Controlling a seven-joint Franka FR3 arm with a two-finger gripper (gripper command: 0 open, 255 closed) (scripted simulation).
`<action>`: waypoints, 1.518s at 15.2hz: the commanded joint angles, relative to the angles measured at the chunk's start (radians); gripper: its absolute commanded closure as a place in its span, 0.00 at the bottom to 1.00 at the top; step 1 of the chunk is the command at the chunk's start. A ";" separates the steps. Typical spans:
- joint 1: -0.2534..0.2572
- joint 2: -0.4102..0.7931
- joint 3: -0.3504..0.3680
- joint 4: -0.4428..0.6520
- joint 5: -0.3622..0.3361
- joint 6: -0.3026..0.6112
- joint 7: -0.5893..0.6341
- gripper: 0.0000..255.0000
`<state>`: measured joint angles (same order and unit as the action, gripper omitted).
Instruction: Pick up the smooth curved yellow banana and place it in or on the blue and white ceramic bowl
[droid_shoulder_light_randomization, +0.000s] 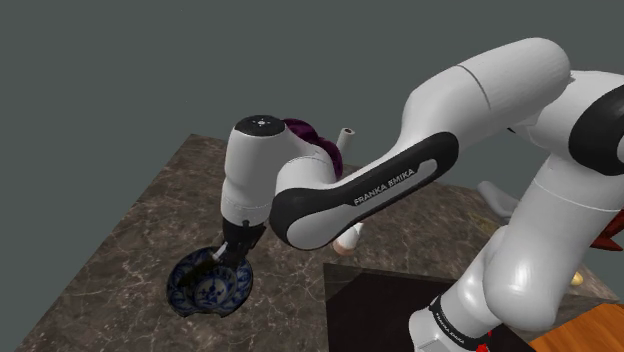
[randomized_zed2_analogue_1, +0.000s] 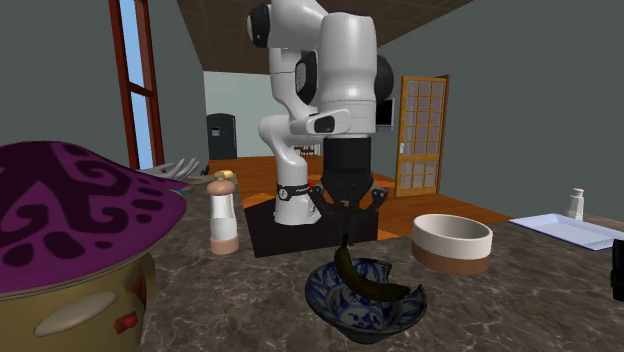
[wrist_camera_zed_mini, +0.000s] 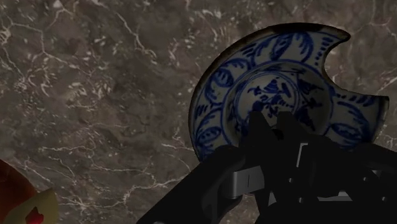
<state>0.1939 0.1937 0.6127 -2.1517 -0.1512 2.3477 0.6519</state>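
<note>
The blue and white bowl (droid_shoulder_light_randomization: 205, 290) (randomized_zed2_analogue_1: 340, 305) (wrist_camera_zed_mini: 219, 95) stands on the dark marble counter (droid_shoulder_light_randomization: 120, 250); its rim has a gap on one side. The banana (randomized_zed2_analogue_1: 370, 280) is drawn very dark. It slants across the bowl, its lower end on the rim and its upper end rising to my gripper (randomized_zed2_analogue_1: 347, 228) (droid_shoulder_light_randomization: 222, 255) (wrist_camera_zed_mini: 275, 127). The gripper hangs straight above the bowl's middle, fingers close together and shut on the banana's upper end.
A purple-lidded pot (randomized_zed2_analogue_1: 70, 220) (droid_shoulder_light_randomization: 305, 135) and a shaker (randomized_zed2_analogue_1: 223, 215) stand near the bowl. A white round dish (randomized_zed2_analogue_1: 452, 243) and a flat white tray (randomized_zed2_analogue_1: 570, 230) lie toward the second exterior view's right. A dark mat (droid_shoulder_light_randomization: 390, 300) lies before the stand.
</note>
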 joint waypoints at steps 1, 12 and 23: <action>0.003 0.016 -0.005 -0.011 -0.015 0.024 0.010 1.00; 0.024 0.083 -0.031 -0.028 -0.078 0.096 0.052 1.00; 0.004 0.027 -0.008 -0.020 -0.027 0.042 0.017 0.00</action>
<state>0.2080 0.2483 0.5940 -2.1712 -0.2028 2.4117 0.6864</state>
